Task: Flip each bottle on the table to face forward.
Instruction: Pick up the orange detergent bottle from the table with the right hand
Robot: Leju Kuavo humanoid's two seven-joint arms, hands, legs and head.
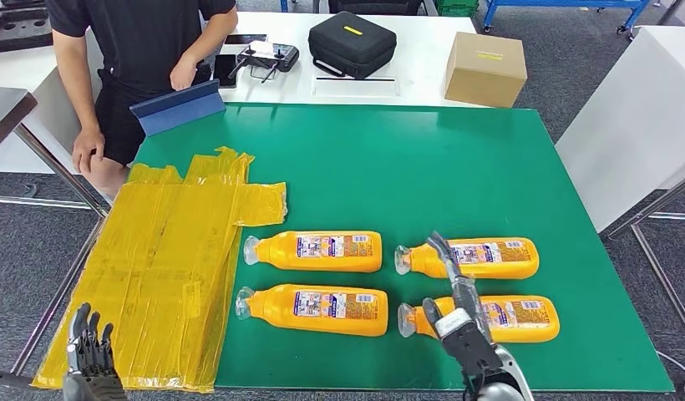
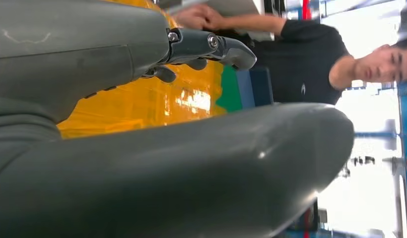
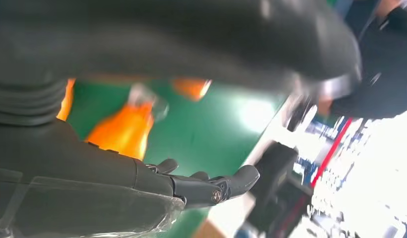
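Observation:
Several orange bottles lie on their sides on the green table (image 1: 456, 175), caps pointing left, in two rows. The far row has one bottle at the left (image 1: 318, 251) and one at the right (image 1: 481, 257). The near row has a left bottle (image 1: 318, 309) and a right bottle (image 1: 498, 319). My right hand (image 1: 458, 313) hovers over the near right bottle with fingers stretched out, holding nothing. The right wrist view shows blurred orange bottles (image 3: 123, 131) beyond the fingers (image 3: 211, 183). My left hand (image 1: 90, 352) is raised at the left, fingers apart and empty, above the yellow sheet (image 1: 168, 267).
A person (image 1: 139, 58) sits at the far left corner of the table beside a blue tablet stand (image 1: 179, 107). On the white table behind are a controller (image 1: 268, 57), a black case (image 1: 352, 42) and a cardboard box (image 1: 485, 68).

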